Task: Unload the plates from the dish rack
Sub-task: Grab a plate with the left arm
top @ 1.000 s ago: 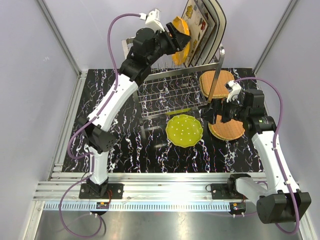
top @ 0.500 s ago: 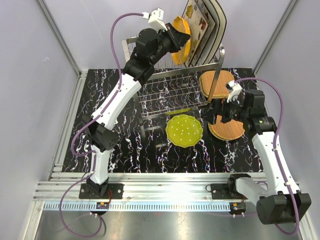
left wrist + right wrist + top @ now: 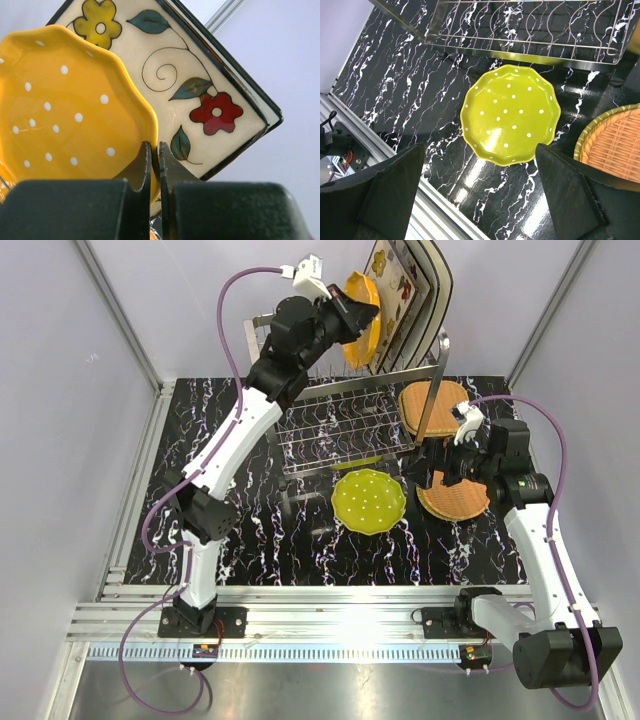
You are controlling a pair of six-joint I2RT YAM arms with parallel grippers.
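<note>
Orange plate [image 3: 362, 306] [image 3: 65, 110], scalloped with white dots, stands on edge at the top back of the dish rack [image 3: 345, 430], upper tier. Left gripper [image 3: 352, 312] [image 3: 154, 147] is clenched on its rim, fingers pinched almost together with the plate edge between them. Square cream plates [image 3: 400, 290] [image 3: 200, 85] with flowers and dark rims lean just behind the orange plate, also on the rack's upper tier, top right of the rack. Yellow-green plate [image 3: 369, 501] [image 3: 510, 120] lies flat on the table [image 3: 250, 530] just in front of the rack. Tan woven plate [image 3: 452, 498] [image 3: 615, 150] lies flat on the table in front and to the right of the rack, beside the yellow-green one, not touching. Second tan woven plate [image 3: 432, 405] sits at the rack's right side, partly hidden behind the rack's upright post. Right gripper [image 3: 432, 472] [image 3: 479, 150] hangs above the table in front right of the rack, between the yellow-green and tan plates, fingers spread wide, grasping nothing
</note>
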